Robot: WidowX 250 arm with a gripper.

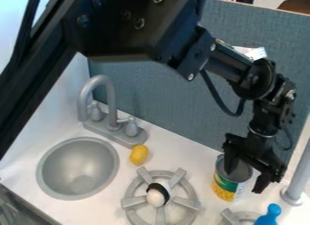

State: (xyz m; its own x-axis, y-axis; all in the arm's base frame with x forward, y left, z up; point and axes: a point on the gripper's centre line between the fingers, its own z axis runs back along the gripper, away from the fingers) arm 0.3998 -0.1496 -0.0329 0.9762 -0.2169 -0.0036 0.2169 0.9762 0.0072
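The black gripper hangs at the right side of the counter, over an open-topped can with a green, white and yellow label. Its fingers are spread, one in front of or inside the can's mouth and the other outside the right wall. The can stands upright near the back panel; whether either finger touches it, I cannot tell. A white, egg-like object with a black band lies on the grey burner. By the faucet's base lies a yellow, lemon-like object.
A round grey sink is at the left, with a grey faucet behind it. At the lower right are a blue knobbed object, part of a second burner and an upright grey post. A grey-blue panel bounds the back.
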